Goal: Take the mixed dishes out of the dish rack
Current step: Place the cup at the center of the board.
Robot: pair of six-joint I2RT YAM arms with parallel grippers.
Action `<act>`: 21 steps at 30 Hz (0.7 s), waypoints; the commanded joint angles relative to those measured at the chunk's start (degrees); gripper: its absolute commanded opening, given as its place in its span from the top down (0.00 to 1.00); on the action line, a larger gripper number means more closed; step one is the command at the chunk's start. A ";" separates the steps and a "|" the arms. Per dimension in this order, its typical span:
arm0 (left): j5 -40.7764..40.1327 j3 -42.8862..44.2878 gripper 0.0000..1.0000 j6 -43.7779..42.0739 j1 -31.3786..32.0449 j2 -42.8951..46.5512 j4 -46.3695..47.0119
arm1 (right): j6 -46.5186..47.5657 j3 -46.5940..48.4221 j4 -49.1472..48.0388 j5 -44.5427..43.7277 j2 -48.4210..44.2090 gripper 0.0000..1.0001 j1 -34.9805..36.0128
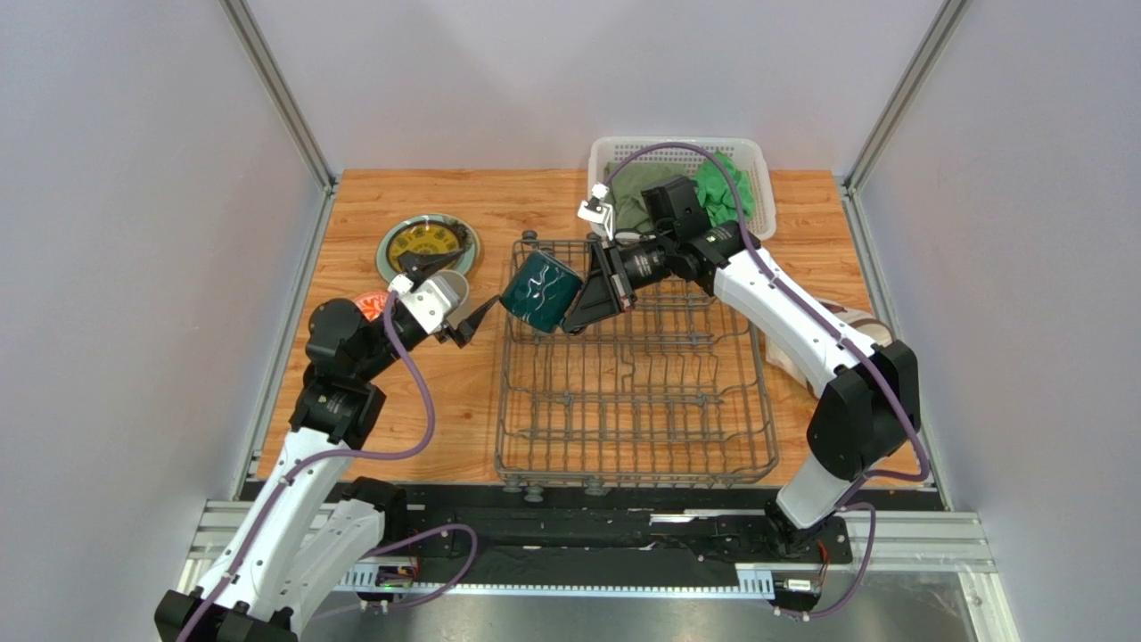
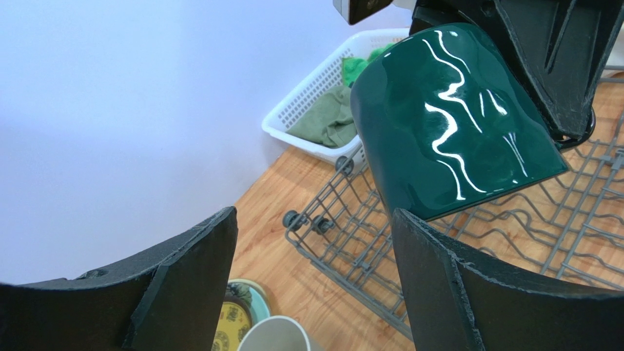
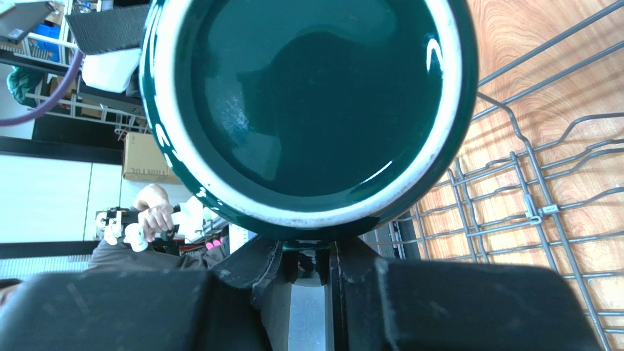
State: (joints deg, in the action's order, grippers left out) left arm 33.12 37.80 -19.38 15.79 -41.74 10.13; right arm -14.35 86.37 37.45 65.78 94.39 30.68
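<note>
The dark mug (image 1: pixel 540 294) hangs over the rack's (image 1: pixel 636 401) upper-left corner, mid-frame from overhead, clamped by the right gripper (image 1: pixel 587 300), seemingly at its handle. The left gripper (image 1: pixel 466 318) gapes wide just beside it. Glossy, rigid and breakable, the mug is probably slippery, so it is best gripped by the handle or rim.

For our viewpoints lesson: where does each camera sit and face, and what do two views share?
Top external: overhead, behind, facing down; both arms, dish rack show.
Left wrist: on the left gripper, facing the dark teal mug; its open fingers show.
Right wrist: on the right gripper, facing the mug it grips; fingers show.
Shared by all: mug, rack.
</note>
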 commanded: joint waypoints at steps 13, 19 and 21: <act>2.29 1.05 0.14 -4.27 1.44 -0.80 -2.40 | 1.08 6.36 -4.49 4.27 -0.52 1.00 -2.20; 3.00 0.87 0.14 -1.72 2.31 -1.77 0.85 | -0.94 4.96 -7.20 5.23 -0.52 1.00 -2.20; 2.30 0.17 0.14 -0.32 3.10 -2.21 4.00 | -4.36 3.12 -9.93 5.41 -1.13 1.00 -2.20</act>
State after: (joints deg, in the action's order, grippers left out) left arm 34.15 37.80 -22.57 17.63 -43.48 7.05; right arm -15.00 89.23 35.73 66.72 95.18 28.58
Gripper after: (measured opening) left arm 0.859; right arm 0.192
